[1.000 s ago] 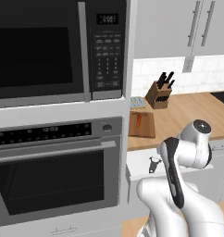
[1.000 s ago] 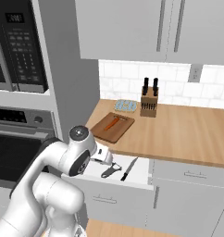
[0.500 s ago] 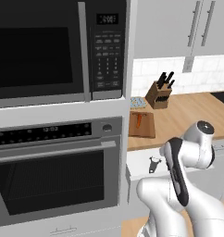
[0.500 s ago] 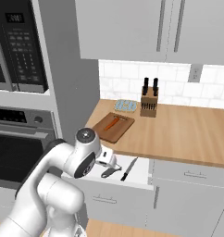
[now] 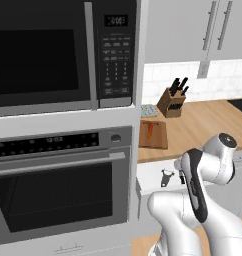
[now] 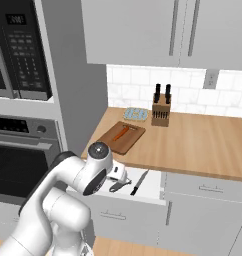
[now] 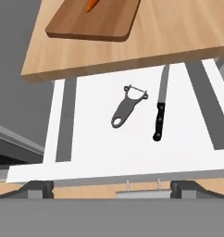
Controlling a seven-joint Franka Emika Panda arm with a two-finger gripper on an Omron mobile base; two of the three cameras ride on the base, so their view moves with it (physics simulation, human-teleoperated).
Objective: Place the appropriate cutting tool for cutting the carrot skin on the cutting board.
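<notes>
peeler (image 7: 127, 107) grey | carrot (image 7: 90, 4) orange | cutting board (image 7: 104, 23) brown (wood grain)

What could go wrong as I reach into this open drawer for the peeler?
1. The knife lies right beside the peeler, so the gripper could grab or nudge the wrong tool.
2. The counter edge overhangs the drawer, so lifting straight up might strike it.
3. The carrot already sits on the cutting board and could get knocked.
</notes>
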